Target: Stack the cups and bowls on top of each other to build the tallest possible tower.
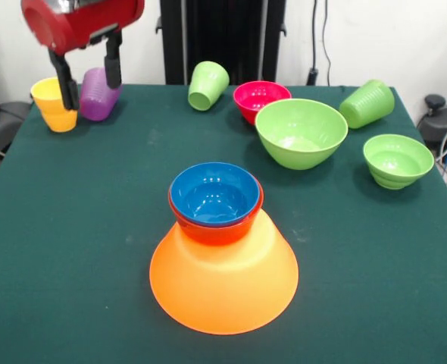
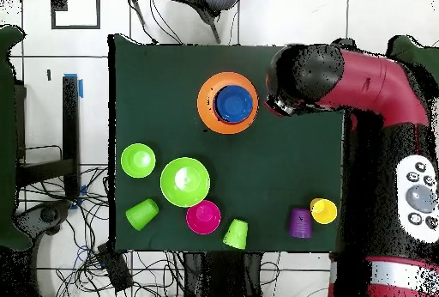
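- My gripper (image 1: 87,74) hangs open and empty at the frame's upper left, fingers high above the table, well in front of the upright yellow cup (image 1: 54,105) and the tipped purple cup (image 1: 98,94).
- The tower (image 1: 222,258) stands lower centre: blue bowl (image 1: 214,194) nested in the red-orange bowl (image 1: 217,226) atop the inverted orange bowl (image 1: 223,284).
- Judgement: centre over the yellow cup's rim before closing, clear of the purple one.

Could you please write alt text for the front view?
An upside-down orange bowl on a green table carries a red-orange bowl with a blue bowl nested inside. Behind lie cups and more bowls, and the open gripper hangs well in front of the yellow cup and purple cup.
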`<state>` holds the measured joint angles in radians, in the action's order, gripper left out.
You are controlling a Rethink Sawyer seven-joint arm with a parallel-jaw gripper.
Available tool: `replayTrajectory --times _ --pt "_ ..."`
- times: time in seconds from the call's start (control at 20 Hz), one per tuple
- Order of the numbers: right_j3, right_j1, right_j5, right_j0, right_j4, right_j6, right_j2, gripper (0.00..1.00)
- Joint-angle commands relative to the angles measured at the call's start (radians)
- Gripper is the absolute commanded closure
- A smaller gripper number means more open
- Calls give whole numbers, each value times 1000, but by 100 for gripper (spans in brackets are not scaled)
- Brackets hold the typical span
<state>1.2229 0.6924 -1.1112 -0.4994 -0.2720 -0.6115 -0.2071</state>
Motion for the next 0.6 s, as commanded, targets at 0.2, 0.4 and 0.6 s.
replayTrajectory --times 0.2,0.4,0.6 --pt "255 31 24 9 -54 60 -59 0" --pt "297 22 94 17 -48 -6 -62 0" --pt "340 6 177 12 -7 -69 -82 0"
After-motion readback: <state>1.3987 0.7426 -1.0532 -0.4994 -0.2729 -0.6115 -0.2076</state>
